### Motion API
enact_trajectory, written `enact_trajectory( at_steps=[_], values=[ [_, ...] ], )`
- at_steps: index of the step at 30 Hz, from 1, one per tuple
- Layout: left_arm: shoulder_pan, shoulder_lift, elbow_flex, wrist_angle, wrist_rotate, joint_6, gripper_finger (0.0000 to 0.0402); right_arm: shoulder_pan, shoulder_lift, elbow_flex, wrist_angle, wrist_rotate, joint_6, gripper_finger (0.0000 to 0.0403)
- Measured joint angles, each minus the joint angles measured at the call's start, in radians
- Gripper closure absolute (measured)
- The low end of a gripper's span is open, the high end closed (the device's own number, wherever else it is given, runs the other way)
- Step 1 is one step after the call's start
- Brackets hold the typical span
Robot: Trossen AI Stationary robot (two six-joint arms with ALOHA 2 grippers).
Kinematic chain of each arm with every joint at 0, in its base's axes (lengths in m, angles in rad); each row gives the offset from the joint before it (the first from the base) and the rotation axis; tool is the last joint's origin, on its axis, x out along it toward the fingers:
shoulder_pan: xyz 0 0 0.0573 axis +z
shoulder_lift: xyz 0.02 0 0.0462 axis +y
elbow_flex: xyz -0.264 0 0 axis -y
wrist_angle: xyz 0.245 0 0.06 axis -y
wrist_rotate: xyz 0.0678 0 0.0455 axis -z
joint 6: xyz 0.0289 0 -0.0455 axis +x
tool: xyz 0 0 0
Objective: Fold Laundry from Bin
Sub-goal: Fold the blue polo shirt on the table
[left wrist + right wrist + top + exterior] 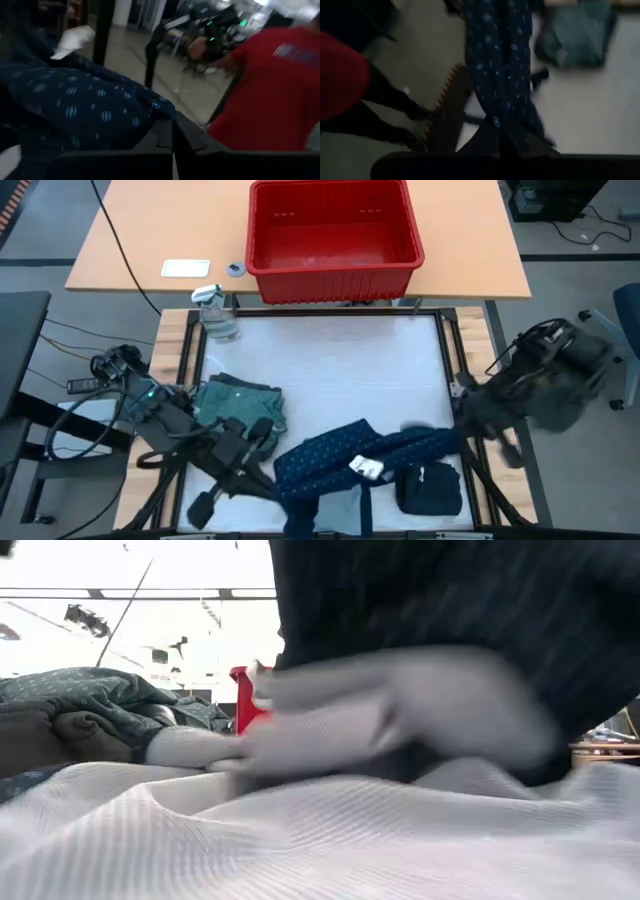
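A navy dotted garment of the laundry is strung between my two grippers over the near part of the white mat, a white label showing at its middle. My left gripper is shut on its left end and my right gripper on its right end. In the low view the garment hangs close in front of the camera. A teal-green piece lies bunched on the mat at the left. A dark grey folded piece lies near the front right. The red bin stands on the far table. My left gripper pinches a bunched part of the navy garment's left end between its two fingers, which lie about level. The cloth runs away from the fingers, lifted. My right gripper pinches the garment's right end between its two fingers, slanting down from the table's right. The cloth stretches away from the fingers in a long narrow band, several layers gathered.
A spray bottle stands at the mat's far left corner. A white card and a small round thing lie on the wooden table left of the bin. A person in a red top stands off the near side of the table.
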Motion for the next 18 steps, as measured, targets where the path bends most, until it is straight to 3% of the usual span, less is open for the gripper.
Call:
enact_trajectory(
  at_steps=[5,10,13,15,18],
  values=[
    [-0.04,0.001,0.0,0.135,0.029,-0.015,0.0402,0.037,-0.015,0.11,0.143,-0.007,-0.169,0.0401],
    [-0.072,0.001,0.0,0.26,0.033,0.007,0.0402,0.038,-0.006,0.162,0.265,-0.144,-0.289,0.0401],
    [-0.072,0.001,0.0,0.292,0.027,0.066,0.0402,0.038,-0.006,0.192,0.292,-0.167,-0.354,0.0403],
    [-0.071,-0.004,0.0,0.269,-0.022,0.093,0.0402,0.038,-0.016,0.209,0.272,-0.111,-0.386,0.0403],
    [-0.064,-0.026,0.0,0.16,-0.221,0.108,0.0402,0.021,-0.044,0.222,0.149,0.115,-0.385,0.0403]
  ],
)
